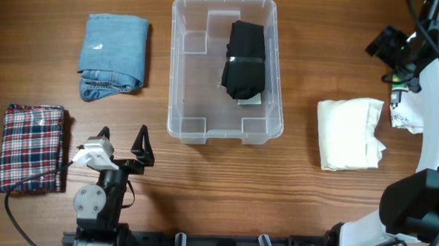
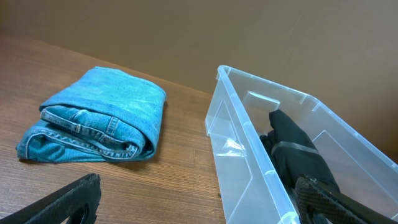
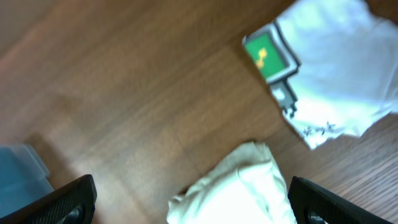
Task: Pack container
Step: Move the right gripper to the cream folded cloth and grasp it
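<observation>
Container (image 1: 175, 69) lying just beyond left end effector (image 1: 123, 139), fingers (image 1: 142, 139) standing apart, right end effector (image 3: 189, 190) gaping wide, hovering well off container's right side

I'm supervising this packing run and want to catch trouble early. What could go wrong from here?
1. The white cloth has loose, ragged edges; a pinch by the open right claw may lift one layer and unfold it.
2. The jeans lie near the left wall of the bin; the open left claw could nudge the bin.
3. The black garment sits in the right half; stacking there may overtop the rim.
</observation>
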Robot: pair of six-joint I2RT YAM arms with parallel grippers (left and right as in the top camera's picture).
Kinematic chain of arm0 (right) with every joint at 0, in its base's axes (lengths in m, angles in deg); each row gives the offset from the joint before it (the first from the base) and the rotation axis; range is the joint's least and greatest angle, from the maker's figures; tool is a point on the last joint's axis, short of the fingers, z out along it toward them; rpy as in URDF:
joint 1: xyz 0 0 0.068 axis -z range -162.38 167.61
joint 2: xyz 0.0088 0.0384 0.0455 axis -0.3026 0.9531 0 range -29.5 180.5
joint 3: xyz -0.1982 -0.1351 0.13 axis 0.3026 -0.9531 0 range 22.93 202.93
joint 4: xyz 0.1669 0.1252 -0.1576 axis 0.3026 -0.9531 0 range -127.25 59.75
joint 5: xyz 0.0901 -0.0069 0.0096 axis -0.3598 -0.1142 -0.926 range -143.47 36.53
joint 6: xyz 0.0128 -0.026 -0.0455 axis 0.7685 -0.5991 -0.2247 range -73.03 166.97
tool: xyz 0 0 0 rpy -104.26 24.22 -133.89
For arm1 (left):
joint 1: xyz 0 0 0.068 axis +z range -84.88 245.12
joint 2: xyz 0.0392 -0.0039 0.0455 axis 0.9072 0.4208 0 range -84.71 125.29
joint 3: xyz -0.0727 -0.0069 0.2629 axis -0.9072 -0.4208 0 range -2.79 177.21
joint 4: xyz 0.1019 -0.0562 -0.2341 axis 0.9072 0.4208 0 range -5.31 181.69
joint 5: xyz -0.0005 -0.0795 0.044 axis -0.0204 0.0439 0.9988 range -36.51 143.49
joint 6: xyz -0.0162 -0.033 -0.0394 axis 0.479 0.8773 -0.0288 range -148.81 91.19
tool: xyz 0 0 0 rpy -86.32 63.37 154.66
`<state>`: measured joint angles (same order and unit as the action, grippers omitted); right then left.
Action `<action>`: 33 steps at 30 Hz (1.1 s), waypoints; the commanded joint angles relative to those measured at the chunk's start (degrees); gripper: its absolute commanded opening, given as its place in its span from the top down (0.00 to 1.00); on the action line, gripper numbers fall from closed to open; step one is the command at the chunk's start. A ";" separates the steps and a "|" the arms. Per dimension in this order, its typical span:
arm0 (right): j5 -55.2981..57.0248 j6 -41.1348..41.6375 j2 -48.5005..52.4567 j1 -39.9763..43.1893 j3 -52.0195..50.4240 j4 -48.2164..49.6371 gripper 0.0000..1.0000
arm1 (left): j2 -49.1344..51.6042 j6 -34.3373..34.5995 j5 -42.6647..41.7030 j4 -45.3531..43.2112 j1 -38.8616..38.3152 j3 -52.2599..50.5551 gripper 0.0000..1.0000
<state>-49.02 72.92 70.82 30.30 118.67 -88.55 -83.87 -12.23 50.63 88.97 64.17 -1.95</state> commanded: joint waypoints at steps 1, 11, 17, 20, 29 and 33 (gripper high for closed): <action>-2.62 1.22 0.63 -0.09 -3.48 -1.88 0.00 | -0.35 -1.16 0.83 -0.02 0.48 -0.48 0.00; -8.35 1.01 0.28 -0.81 -3.96 -22.03 0.00 | -0.35 -1.18 0.83 -0.02 0.48 -0.48 0.00; -8.37 4.55 0.28 -1.64 -7.78 -21.03 0.00 | -0.35 -1.16 0.83 -0.02 0.48 -0.48 0.00; -8.35 7.96 0.31 -1.46 -14.19 -16.39 0.01 | -0.35 -1.18 0.83 -0.02 0.48 -0.48 0.00; -8.39 10.62 0.35 -1.46 -25.46 -4.76 0.51 | -0.35 -1.16 0.83 -0.02 0.48 -0.48 0.00; -8.63 10.64 0.35 -1.49 -28.41 -0.55 0.80 | -0.35 -1.18 0.83 -0.02 0.48 -0.48 0.00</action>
<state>-57.16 83.26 70.86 28.86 92.42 -91.28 -83.87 -12.23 50.63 88.97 64.19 -1.95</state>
